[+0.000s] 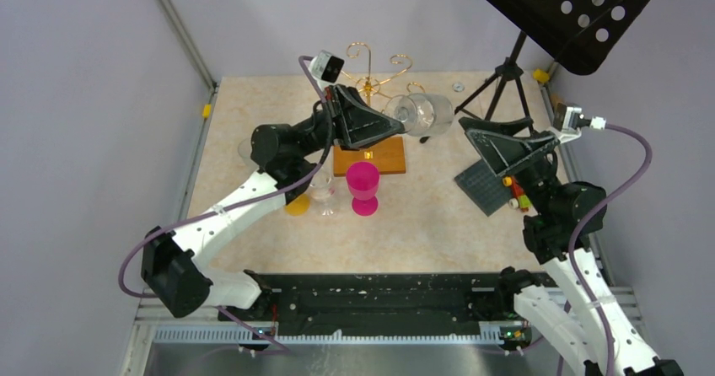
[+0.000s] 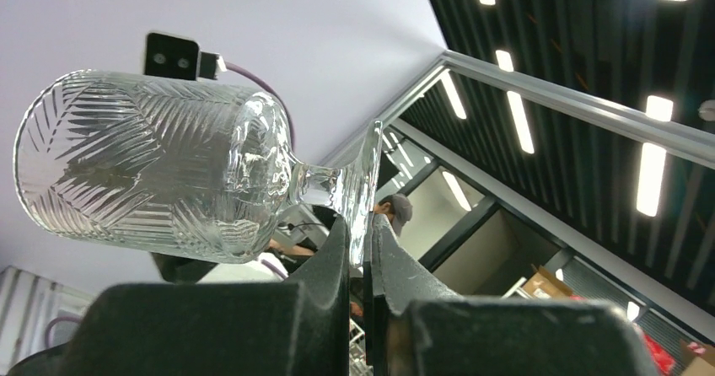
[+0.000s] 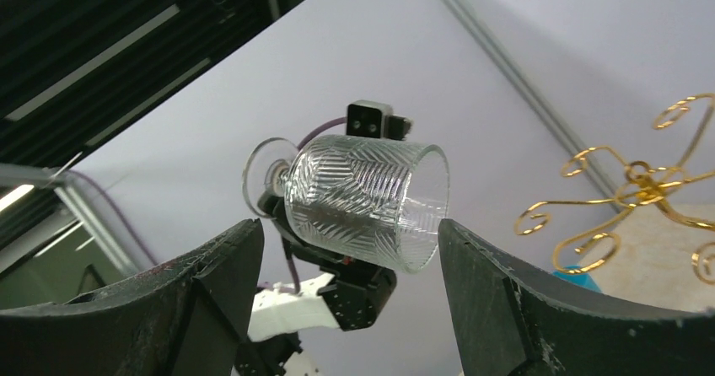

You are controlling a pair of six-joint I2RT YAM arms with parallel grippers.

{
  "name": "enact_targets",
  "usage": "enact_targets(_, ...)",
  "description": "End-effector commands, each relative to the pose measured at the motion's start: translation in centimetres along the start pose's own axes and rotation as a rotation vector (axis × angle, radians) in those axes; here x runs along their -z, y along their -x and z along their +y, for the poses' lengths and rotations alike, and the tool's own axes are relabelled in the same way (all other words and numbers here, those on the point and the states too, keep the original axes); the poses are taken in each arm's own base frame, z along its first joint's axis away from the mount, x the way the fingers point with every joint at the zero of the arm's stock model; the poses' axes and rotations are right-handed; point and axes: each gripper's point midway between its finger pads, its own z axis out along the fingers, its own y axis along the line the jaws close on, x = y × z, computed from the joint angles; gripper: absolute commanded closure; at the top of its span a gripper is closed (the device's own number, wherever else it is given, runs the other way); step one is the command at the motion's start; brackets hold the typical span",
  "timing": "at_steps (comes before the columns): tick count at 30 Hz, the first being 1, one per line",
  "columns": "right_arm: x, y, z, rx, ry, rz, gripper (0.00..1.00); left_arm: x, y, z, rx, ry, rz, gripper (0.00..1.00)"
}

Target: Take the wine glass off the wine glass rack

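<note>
Overhead view, with both wrist views.

(a) The counter (image 1: pixel 253 123), pale and marbled, fills most of my overhead view.

(b) A black music stand (image 1: pixel 563 9) on a tripod rises at the far right corner.

(c) The wine glass rack (image 1: pixel 369 158) stands at the far middle of the counter. It has an orange-brown wooden base with gold scrolled wire arms above.

(d) My left hand (image 1: pixel 400 125) is clenched on the foot of the wine glass (image 1: pixel 420 113). In the left wrist view I see the foot's edge pinched between the two fingers (image 2: pixel 333 266). The glass is clear with a cut leaf pattern. It lies on its side in the air just right of the rack, clear of the scrolls, with its bowl mouth toward my right hand (image 1: pixel 469 128).

(e) The right hand is released, fingers spread wide. In its own view they stand to either side of the bowl, apart from it.

(f) A pink goblet (image 1: pixel 363 187) stands upright just in front of the rack base, with a clear stemmed glass (image 1: pixel 323 192) beside it on its left.
</note>
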Motion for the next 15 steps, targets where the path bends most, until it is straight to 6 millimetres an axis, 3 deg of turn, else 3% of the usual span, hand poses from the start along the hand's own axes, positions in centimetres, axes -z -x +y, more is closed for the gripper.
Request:
enact_targets(1, -0.3, -0.2, 4.6, -0.010, 0.231, 0.055, 0.23, -0.3, 0.5, -6.5, -0.064, -0.222, -0.022, 1.00)
enact_targets(8, -0.9, -0.9, 5.4, -0.039, 0.310, 0.112, 0.26, -0.2, 0.3, -7.0, -0.016, -0.267, 0.009, 1.00)
enact_targets(13, -1.1, -1.8, 7.6, -0.017, 0.406, 0.187, 0.47, -0.2, 0.2, -6.9, 0.018, -0.271, 0.013, 1.00)
enact_targets(15, -0.7, -1.9, 8.5, 0.005, 0.450, 0.195, 0.50, -0.4, 0.1, -7.1, 0.048, -0.286, 0.022, 1.00)
